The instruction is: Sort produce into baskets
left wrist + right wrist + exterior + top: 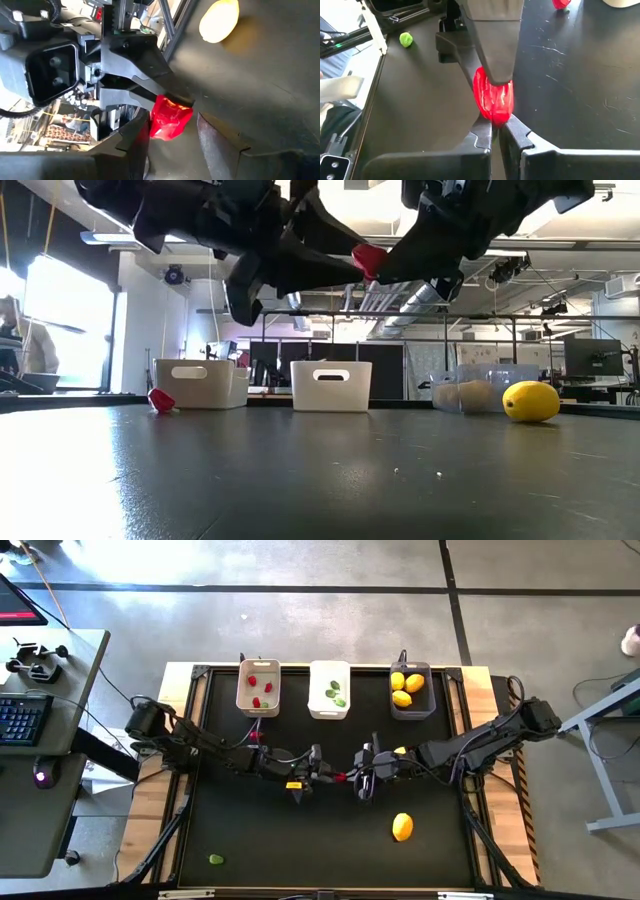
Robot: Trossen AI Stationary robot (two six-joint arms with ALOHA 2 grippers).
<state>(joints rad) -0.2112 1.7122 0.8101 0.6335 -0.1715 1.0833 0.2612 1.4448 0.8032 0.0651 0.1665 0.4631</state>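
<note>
A small red piece [492, 97] is held in the air over the middle of the table, and also shows in the low view [368, 258]. My right gripper [352, 777] is shut on it. My left gripper [325, 773] faces it from the table's left. It is open, with its fingers [135, 145] on either side of the red piece [170, 117]; I cannot tell whether they touch it. The beige basket [258, 687] holds red pieces, the white basket [329, 688] green pieces, and the dark grey basket [412, 690] yellow fruits. My right gripper pinches the red piece's near end [493, 116] between its two fingertips. The fingers come level from the table's right side. The piece sticks out beyond the fingertips toward my left gripper and is lifted clear of the table.
An orange-yellow fruit [402, 827] lies on the mat at the near right. A green piece [216, 860] lies at the near left. Another red piece [160, 400] lies on the mat in front of the beige basket. A yellow label [400, 751] shows on my right arm.
</note>
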